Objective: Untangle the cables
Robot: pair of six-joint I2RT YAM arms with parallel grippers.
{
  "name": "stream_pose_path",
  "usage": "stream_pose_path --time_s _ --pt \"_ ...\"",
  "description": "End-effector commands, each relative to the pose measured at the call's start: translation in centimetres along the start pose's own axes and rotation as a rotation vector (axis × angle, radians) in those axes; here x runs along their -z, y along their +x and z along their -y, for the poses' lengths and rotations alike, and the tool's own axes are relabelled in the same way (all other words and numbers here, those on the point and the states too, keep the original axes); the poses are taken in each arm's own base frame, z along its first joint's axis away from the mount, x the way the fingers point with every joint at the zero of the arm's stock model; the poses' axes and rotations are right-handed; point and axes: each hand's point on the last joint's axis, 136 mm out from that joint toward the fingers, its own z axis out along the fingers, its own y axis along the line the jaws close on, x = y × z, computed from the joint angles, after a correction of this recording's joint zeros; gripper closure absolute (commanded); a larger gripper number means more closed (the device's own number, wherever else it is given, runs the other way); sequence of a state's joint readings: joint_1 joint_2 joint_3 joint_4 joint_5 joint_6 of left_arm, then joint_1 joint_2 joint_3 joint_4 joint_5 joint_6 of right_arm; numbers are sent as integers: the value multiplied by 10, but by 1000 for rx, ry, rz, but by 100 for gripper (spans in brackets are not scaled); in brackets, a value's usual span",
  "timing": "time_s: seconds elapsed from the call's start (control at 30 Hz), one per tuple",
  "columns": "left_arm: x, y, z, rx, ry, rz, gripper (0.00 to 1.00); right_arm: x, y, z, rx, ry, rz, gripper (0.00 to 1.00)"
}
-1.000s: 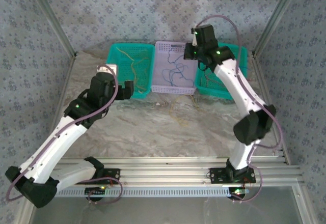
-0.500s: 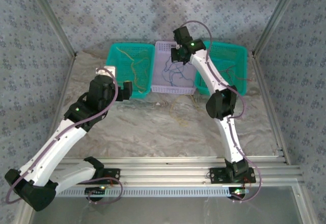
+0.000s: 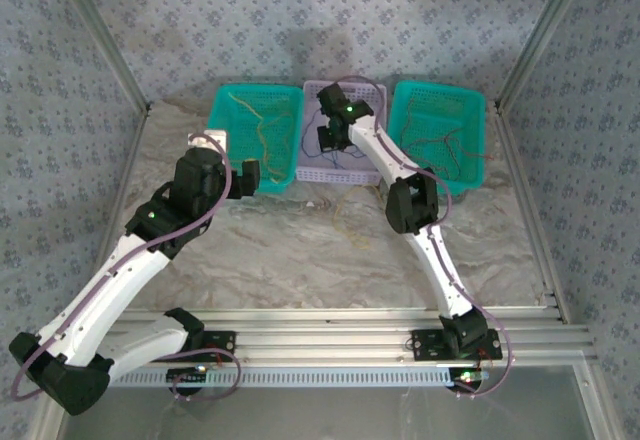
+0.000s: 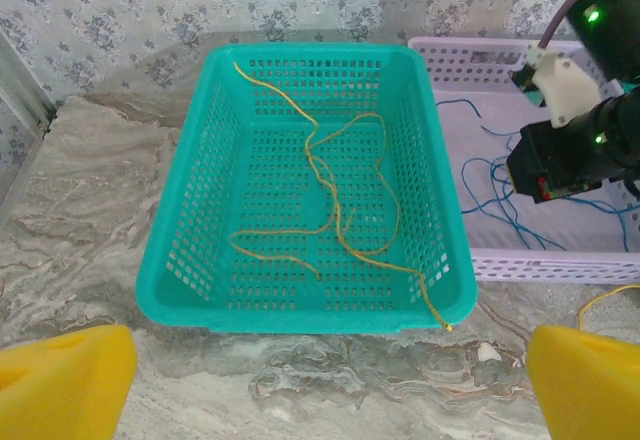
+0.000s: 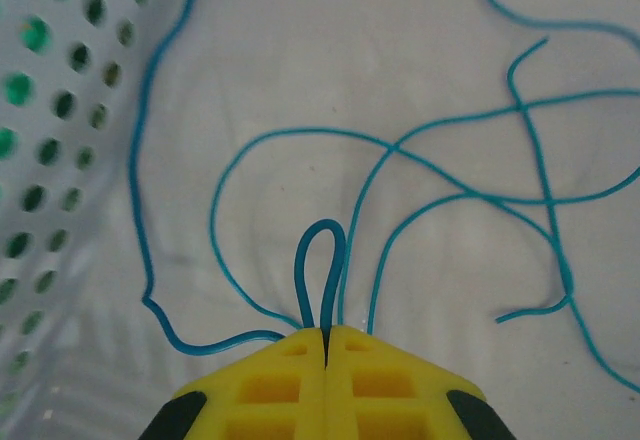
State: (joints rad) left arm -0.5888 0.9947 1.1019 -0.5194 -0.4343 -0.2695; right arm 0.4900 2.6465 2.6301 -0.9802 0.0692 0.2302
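Now: right gripper (image 5: pixel 325 335) pinched shut on a loop of blue cable (image 5: pixel 322 250), low inside the lilac basket (image 5: pixel 60 110).
Loop pokes past the yellow pads (image 5: pixel 285 385); other blue strands (image 5: pixel 470 195) cross just beside. Judged step: laying this strand down. Best to part the jaws slowly, then rise straight so no neighbour snags. Left gripper (image 4: pixel 325 390) spread wide, empty, facing the teal basket (image 4: pixel 300 317) holding yellow cables (image 4: pixel 340 230).

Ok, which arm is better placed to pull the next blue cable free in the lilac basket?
Right. The right fingers are shut on a loop of blue cable inside the lilac basket. The left fingers stand open, short of the teal basket of yellow cables.
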Motion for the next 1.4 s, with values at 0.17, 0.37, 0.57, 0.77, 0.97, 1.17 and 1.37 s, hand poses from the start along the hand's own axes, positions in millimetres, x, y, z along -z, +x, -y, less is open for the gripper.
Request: stream_pose_path --time_s 0.17,0.37,0.57,0.77,0.97,1.17,1.37 --pt "-1 -7 1 7 15 23 0 -20 8 -11 17 -64 -28 100" --pt "-4 -5 2 6 18 13 0 -19 11 -22 19 -115 -42 100" --pt "-7 -3 4 5 25 1 0 18 -16 -34 32 -153 51 100" --pt "-6 -3 4 7 23 3 0 55 -29 -28 55 -87 103 100" --pt "-5 -4 4 6 24 5 0 107 -56 -24 75 -28 237 100" --pt "-5 -4 4 6 26 5 0 106 -61 -36 72 -100 251 100" --pt "-6 -3 4 5 28 2 0 55 -36 -57 16 -231 131 100"
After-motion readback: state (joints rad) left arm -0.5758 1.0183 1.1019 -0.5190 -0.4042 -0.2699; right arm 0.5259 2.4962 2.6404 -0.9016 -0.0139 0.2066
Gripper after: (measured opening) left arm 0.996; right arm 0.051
